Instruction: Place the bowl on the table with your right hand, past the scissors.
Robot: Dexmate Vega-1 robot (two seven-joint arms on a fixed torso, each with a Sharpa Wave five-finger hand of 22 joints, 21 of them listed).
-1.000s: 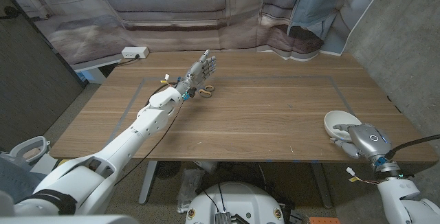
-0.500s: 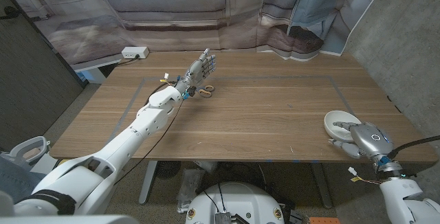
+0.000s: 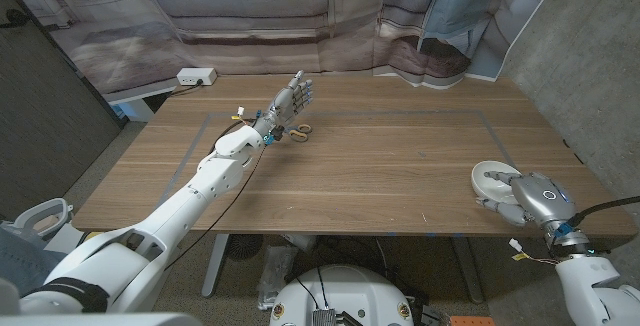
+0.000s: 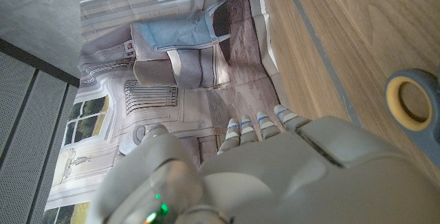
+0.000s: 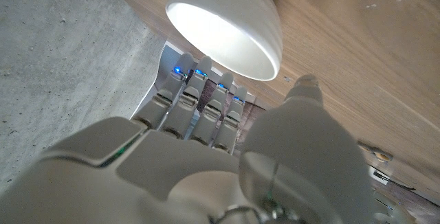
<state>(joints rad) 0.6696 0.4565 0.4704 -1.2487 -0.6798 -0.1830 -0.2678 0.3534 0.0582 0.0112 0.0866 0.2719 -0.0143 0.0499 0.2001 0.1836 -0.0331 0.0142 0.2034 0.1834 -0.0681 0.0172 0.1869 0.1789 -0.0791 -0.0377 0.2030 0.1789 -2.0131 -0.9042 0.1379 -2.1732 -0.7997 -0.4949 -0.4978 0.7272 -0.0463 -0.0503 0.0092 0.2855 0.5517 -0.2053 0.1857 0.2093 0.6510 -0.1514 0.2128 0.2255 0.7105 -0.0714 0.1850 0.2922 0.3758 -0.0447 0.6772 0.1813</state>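
The white bowl (image 3: 491, 177) (image 5: 227, 25) sits on the wooden table (image 3: 400, 176) near its right edge. My right hand (image 3: 527, 198) (image 5: 185, 148) is just on the near side of it, fingers straight and reaching over the bowl's open top, thumb apart; no grip shows. The scissors (image 3: 299, 132), with pale ring handles, lie at the far middle of the table; one ring (image 4: 410, 102) is in the left wrist view. My left hand (image 3: 291, 101) (image 4: 275, 169) hovers over the scissors with its fingers stretched out and holds nothing.
A grey tape outline (image 3: 480, 114) marks a rectangle on the tabletop. A white power strip (image 3: 196, 76) lies on the table at its far left corner. A printed backdrop hangs behind the table. The bowl stands close to the table's right edge.
My right hand has risen slightly at the bowl, and the bowl's rim looks a little more tipped. The left arm and the scissors have not moved.
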